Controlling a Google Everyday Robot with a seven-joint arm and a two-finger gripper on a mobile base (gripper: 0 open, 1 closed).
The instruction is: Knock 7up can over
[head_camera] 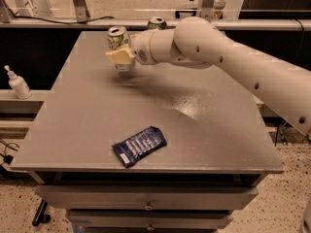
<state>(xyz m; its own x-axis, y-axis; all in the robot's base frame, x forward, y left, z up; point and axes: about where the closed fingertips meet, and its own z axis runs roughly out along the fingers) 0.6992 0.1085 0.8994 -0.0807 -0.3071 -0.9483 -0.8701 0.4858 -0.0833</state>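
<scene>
End effector (pixel 120 57) sits at the far left of the grey counter (pixel 204 130), across the near side of the roughly upright white-and-silver 7up can with green lettering (pixel 117 39); it is clamped on the can. A blue foil packet (pixel 139 145) lies near.

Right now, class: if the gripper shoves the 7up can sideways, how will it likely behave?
The 7up can is clamped in the gripper, so a sideways shove would probably carry it along.
</scene>
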